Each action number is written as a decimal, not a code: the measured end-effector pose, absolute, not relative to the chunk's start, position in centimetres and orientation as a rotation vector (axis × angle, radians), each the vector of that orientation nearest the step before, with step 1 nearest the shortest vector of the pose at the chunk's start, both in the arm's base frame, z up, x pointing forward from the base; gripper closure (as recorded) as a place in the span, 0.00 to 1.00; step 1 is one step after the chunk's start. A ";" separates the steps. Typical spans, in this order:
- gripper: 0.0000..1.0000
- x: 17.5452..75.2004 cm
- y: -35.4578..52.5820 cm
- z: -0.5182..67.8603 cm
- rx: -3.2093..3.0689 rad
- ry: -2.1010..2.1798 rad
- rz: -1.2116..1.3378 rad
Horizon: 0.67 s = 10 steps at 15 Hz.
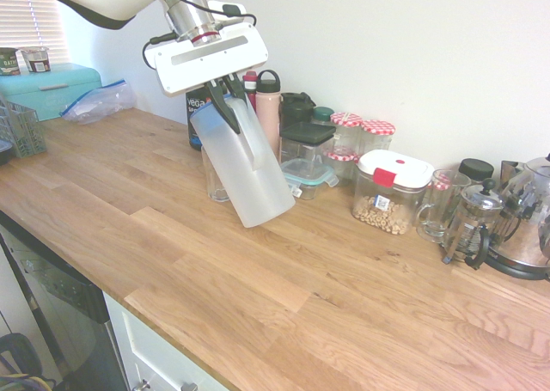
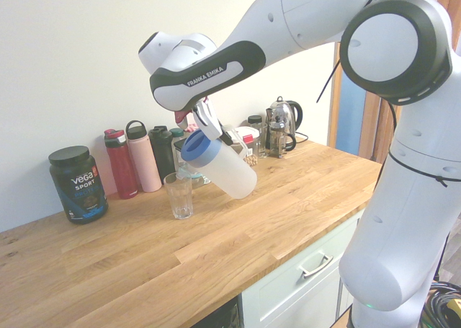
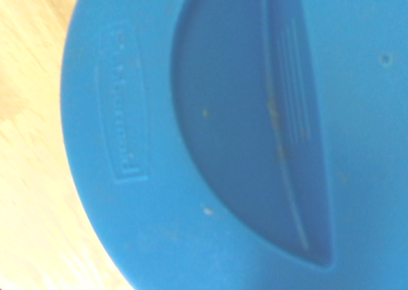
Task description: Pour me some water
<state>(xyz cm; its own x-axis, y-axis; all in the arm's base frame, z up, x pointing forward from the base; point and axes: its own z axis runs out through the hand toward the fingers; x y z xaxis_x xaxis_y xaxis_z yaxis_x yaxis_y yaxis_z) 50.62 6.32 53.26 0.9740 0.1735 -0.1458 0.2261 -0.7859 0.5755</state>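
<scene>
The gripper's [image 1: 240,113] jaws were closed on the handle [image 1: 255,142] of the pitcher [image 1: 249,185], which hung tilted above the counter [image 1: 198,262], its blue lid [image 2: 202,148] toward 10 o'clock in the second exterior view. There, the glass [image 2: 180,197] stood upright near the pitcher at 8 o'clock, and the black tub [image 2: 78,185] sat at 9 o'clock from the glass.

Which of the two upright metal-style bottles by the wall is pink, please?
The bottle with the black loop on its lid; the other bottle is red.

Wire basket [image 1: 22,130] — cut off; lid print [image 3: 121,105] — blurred.
</scene>
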 end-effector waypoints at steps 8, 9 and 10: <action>1.00 52.4 7.6 51.1 2.396 0.276 -0.177; 1.00 52.8 7.7 51.2 2.374 0.274 -0.188; 1.00 53.3 7.8 51.5 2.349 0.268 -0.199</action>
